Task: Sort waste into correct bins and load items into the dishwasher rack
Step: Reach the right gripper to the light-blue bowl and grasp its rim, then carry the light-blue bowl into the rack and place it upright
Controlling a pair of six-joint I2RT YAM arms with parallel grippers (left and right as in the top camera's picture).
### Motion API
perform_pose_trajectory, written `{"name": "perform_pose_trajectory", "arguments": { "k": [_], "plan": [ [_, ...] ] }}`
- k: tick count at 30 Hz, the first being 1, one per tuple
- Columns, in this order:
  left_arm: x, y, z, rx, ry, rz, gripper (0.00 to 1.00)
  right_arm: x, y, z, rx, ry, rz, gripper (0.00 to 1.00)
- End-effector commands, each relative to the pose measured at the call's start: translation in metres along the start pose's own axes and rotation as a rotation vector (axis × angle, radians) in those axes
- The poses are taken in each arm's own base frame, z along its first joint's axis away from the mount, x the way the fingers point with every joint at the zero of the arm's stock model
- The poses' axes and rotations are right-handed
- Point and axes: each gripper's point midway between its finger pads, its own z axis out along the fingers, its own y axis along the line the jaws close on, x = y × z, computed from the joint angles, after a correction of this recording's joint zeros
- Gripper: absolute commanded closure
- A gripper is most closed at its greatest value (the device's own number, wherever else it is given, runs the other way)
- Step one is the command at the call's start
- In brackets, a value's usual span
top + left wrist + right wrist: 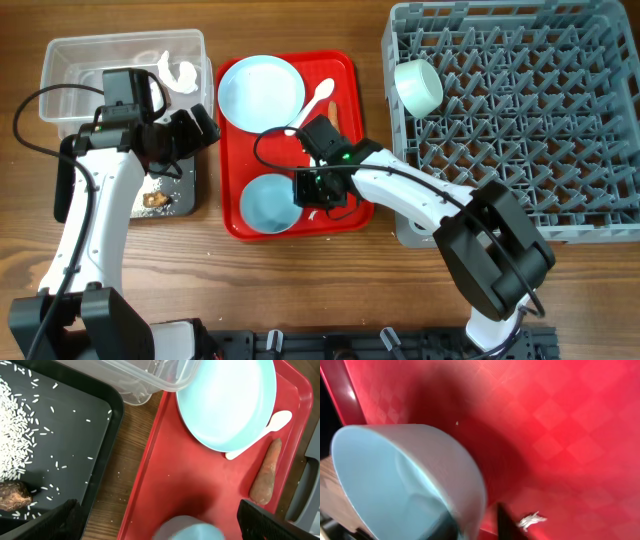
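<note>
- Clamped with the right gripper [472,525] on the wall of a small round pale blue-white bowl [262,205]: one finger inside, one outside, apparently pressed tight on the rim, though the wrist view is blurred.
- Under that gripper, a red rectangular plastic serving tray [170,475], with the pinched bowl at its near end and a small white scrap [532,520] on the tray floor just beside the outer finger.
- Beyond the right gripper, on the same tray, a pale blue round plate [260,90], with a white plastic spoon [280,420] lying against its rim and an orange-brown carrot-like stick [265,475] just beside the spoon.
- Off to the right gripper's right, a large square grey plastic dishwasher rack [520,150], with a second pale bowl [418,85] tipped on its side among the pegs at the far left corner.
- Spread to full width and holding nothing, the left gripper [159,517], one finger above a shallow black rectangular tray [85,400], the other above the red tray.
- To the left of that gripper, on the black tray, loose white rice [15,425] and a small brown food lump [12,496].
- Ahead of the left gripper, a clear plastic rectangular tub [150,377], with crumpled white paper [182,72] inside.
</note>
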Motion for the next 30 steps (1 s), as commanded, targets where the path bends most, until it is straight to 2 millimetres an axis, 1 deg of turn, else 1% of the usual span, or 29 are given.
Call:
{"name": "perform_pose_trajectory", "arguments": {
  "k": [1, 4, 6, 7, 9, 10, 12, 13, 14, 15, 17, 19, 21, 22, 23, 24, 25, 26, 27, 30],
  "plan": [
    [-0.008, -0.003, -0.008, 0.009, -0.031, 0.004, 0.0, -0.003, 0.004, 0.003, -0.011, 0.007, 0.003, 0.96],
    [-0.008, -0.003, -0.008, 0.009, -0.031, 0.004, 0.0, -0.007, 0.008, -0.002, -0.017, -0.001, 0.001, 0.96],
    [-0.008, -0.003, -0.008, 0.009, -0.031, 0.004, 0.0, -0.012, 0.007, -0.009, -0.008, -0.014, 0.001, 0.96],
    [-0.008, -0.003, -0.008, 0.009, -0.031, 0.003, 0.0, -0.017, 0.007, -0.016, 0.003, -0.031, -0.022, 0.96],
    [-0.008, -0.003, -0.008, 0.009, -0.031, 0.004, 0.0, -0.031, -0.004, -0.044, 0.081, -0.106, -0.061, 0.96],
    [-0.008, -0.003, -0.008, 0.009, -0.031, 0.004, 0.0, -0.039, -0.012, -0.061, 0.132, -0.152, -0.06, 0.96],
    [-0.008, -0.003, -0.008, 0.009, -0.031, 0.004, 0.0, -0.057, -0.033, -0.105, 0.25, -0.272, -0.043, 0.95],
    [-0.008, -0.003, -0.008, 0.009, -0.031, 0.004, 0.0, -0.063, -0.041, -0.124, 0.29, -0.319, -0.029, 0.96],
    [-0.008, -0.003, -0.008, 0.009, -0.031, 0.004, 0.0, -0.073, -0.054, -0.156, 0.353, -0.405, -0.016, 0.96],
    [-0.008, -0.003, -0.008, 0.009, -0.031, 0.004, 0.0, -0.079, -0.062, -0.178, 0.395, -0.462, -0.019, 0.96],
    [-0.008, -0.003, -0.008, 0.009, -0.031, 0.004, 0.0, -0.088, -0.085, -0.233, 0.52, -0.623, 0.02, 0.96],
    [-0.008, -0.003, -0.008, 0.009, -0.031, 0.004, 0.0, -0.088, -0.109, -0.283, 0.65, -0.763, 0.074, 0.96],
    [-0.008, -0.003, -0.008, 0.009, -0.031, 0.004, 0.0, -0.08, -0.129, -0.324, 0.786, -0.864, 0.12, 0.96],
    [-0.008, -0.003, -0.008, 0.009, -0.031, 0.004, 0.0, -0.072, -0.14, -0.345, 0.875, -0.903, 0.138, 0.96],
    [-0.008, -0.003, -0.008, 0.009, -0.031, 0.004, 0.0, -0.066, -0.147, -0.358, 0.949, -0.927, 0.147, 0.96],
    [-0.008, -0.003, -0.008, 0.009, -0.031, 0.004, 0.0, -0.063, -0.152, -0.367, 1.009, -0.938, 0.148, 0.96],
    [-0.008, -0.003, -0.008, 0.009, -0.031, 0.004, 0.0, -0.058, -0.158, -0.377, 1.096, -0.94, 0.133, 0.96],
    [-0.008, -0.003, -0.008, 0.009, -0.031, 0.004, 0.0, -0.056, -0.162, -0.384, 1.182, -0.917, 0.092, 0.96],
    [-0.008, -0.003, -0.008, 0.009, -0.031, 0.004, 0.0, -0.055, -0.165, -0.388, 1.282, -0.859, 0.012, 0.96],
    [-0.008, -0.003, -0.008, 0.009, -0.031, 0.004, 0.0, -0.06, -0.169, -0.387, 1.451, -0.68, -0.181, 0.96]
  ]
}}
